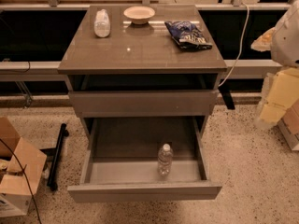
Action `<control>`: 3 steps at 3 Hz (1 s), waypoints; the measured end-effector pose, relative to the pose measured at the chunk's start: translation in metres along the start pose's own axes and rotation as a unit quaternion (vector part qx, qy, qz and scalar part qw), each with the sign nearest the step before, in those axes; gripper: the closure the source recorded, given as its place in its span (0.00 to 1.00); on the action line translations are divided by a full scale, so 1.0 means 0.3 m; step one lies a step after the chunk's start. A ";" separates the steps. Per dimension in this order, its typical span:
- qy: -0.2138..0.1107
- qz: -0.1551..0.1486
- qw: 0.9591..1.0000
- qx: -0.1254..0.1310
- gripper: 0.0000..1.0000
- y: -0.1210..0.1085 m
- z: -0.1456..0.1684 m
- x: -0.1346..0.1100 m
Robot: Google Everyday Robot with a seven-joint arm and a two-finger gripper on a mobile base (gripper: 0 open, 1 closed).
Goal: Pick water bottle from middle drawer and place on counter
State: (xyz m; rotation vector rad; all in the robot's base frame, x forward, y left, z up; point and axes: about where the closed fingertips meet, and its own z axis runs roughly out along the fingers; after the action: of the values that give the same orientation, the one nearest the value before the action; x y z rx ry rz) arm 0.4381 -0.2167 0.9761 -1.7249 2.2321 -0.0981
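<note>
We find the gripper (270, 112) at the right edge of the view, pale and yellowish, raised beside the cabinet. It is wide open. Part of the arm above it is cut off by the edge.

To its left and lower, well apart, the water bottle (164, 159) stands upright in the pulled-out middle drawer (145, 191), near the front and right of centre. The drawer's right wall lies between gripper and bottle. The upper front (142, 102) overhangs the drawer's rear, which is lost in shadow.

Up and to the left is the counter (140, 55). It carries a whitish bottle (102, 23), a bowl (139, 14) and a blue bag (188, 34). A white cable (240, 36) hangs to the left of the gripper, off the counter's right side.

Far left on the floor sit a cardboard box (18, 171) and a black bar (57, 155).
</note>
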 end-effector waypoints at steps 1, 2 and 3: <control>0.000 0.000 1.000 0.000 0.00 0.000 0.000 0.000; -0.036 0.009 0.999 0.000 0.00 -0.010 0.052 -0.014; -0.110 0.043 0.993 -0.016 0.00 -0.043 0.198 0.038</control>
State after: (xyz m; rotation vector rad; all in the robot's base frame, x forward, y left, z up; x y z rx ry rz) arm 0.4648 -0.2227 0.9207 -1.5684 2.1519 0.1404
